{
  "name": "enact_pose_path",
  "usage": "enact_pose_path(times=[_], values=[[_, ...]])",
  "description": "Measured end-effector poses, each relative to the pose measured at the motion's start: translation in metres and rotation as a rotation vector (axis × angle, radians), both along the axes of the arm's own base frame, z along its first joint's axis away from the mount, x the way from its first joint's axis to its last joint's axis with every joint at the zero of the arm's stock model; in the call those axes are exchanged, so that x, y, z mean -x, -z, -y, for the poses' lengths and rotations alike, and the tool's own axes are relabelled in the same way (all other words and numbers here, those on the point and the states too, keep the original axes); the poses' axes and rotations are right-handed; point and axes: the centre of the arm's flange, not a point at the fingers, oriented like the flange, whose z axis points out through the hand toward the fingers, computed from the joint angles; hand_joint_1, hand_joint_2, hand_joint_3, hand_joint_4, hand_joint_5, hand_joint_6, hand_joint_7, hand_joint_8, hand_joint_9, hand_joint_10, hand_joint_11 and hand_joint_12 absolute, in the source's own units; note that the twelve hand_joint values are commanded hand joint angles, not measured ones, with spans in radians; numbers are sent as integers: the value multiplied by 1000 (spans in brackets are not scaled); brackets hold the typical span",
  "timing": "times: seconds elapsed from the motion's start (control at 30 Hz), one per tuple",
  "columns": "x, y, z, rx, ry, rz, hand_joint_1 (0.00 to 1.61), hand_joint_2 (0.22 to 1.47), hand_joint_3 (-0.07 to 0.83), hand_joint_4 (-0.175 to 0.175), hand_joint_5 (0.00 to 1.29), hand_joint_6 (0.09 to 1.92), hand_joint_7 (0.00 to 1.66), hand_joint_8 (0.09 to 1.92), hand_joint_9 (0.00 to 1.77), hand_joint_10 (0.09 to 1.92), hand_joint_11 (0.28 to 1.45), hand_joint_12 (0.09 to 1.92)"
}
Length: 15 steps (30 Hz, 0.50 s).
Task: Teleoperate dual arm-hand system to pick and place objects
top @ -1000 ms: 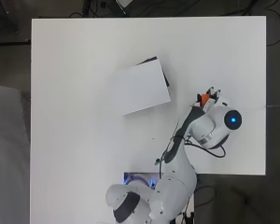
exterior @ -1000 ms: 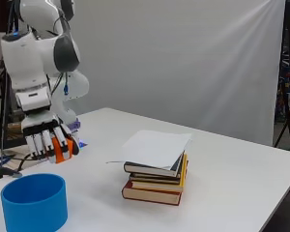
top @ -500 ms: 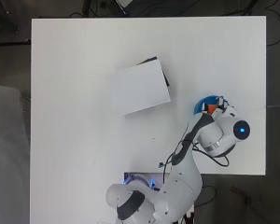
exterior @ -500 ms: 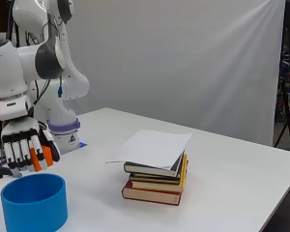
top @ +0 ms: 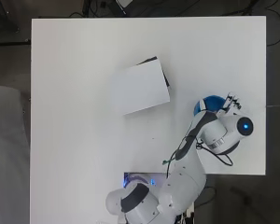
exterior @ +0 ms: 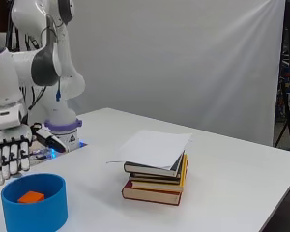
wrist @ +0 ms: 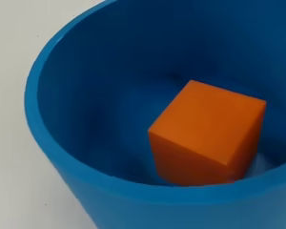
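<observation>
Now the cube (wrist: 207,133) sits inside the blue bowl (exterior: 36,212), orange against the blue floor, resting down in the bottom close to the wall. From the side it shows as an orange patch (exterior: 31,196) just below the rim.

The hand (exterior: 10,153) hangs above the bowl's edge, on the arm's side of it, fingers straight and pointing down, holding nothing. It is clear of the cube and not touching the bowl. From overhead the hand is mostly hidden under the arm; much of the bowl's blue inside shows beside the wrist, near the table's (top: 84,93) right edge.

Out in the middle of the table stands a stack of books (exterior: 157,178), well apart from the bowl. A white sheet (exterior: 152,147) lies on top of the stack, overhanging it towards the arm. From overhead the sheet (top: 139,87) covers nearly all of the books, with only a dark sliver showing along its edge.
</observation>
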Motion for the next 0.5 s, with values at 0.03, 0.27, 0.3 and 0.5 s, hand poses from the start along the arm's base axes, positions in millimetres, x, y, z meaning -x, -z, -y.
enact_pose_path(times=[0.03,0.27,0.3,0.5], values=[[5,-1,3,-5,11,3,0,877,-1,20,19,87,96,87,222,87,393,87],[39,-14,23,-61,92,17,0,940,6,30,170,87,236,87,349,87,443,87],[34,-21,18,-68,78,23,0,935,3,30,163,87,228,87,345,87,440,87],[-38,-130,-94,11,-169,94,0,922,-4,57,185,87,204,87,389,87,453,87]])
